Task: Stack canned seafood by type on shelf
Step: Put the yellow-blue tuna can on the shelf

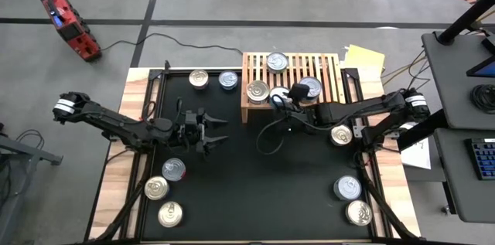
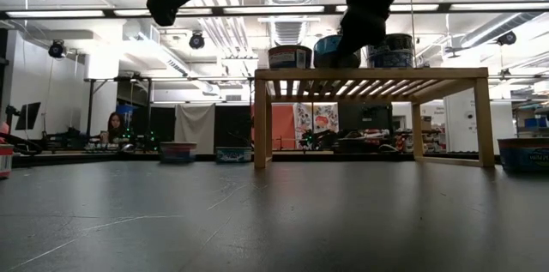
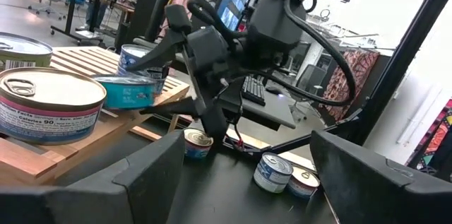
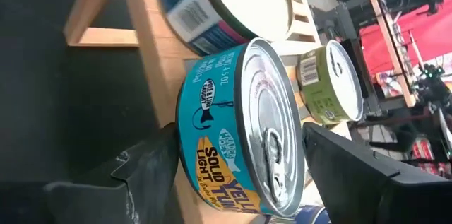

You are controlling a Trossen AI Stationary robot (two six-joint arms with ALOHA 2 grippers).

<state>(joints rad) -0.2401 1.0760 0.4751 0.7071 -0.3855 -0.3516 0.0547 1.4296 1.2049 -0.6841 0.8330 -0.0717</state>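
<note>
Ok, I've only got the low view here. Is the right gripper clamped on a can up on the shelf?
Observer: It looks clamped. In the right wrist view the right gripper grips the teal can, with a finger against its lid. The can is held at the shelf's front edge.
Operator: What else is on top?
Observer: The high view shows three more: the back can, the left can and the right-hand can.
Operator: And the left gripper?
Observer: The left gripper is open and empty, over the black mat, away from the shelf.
</note>
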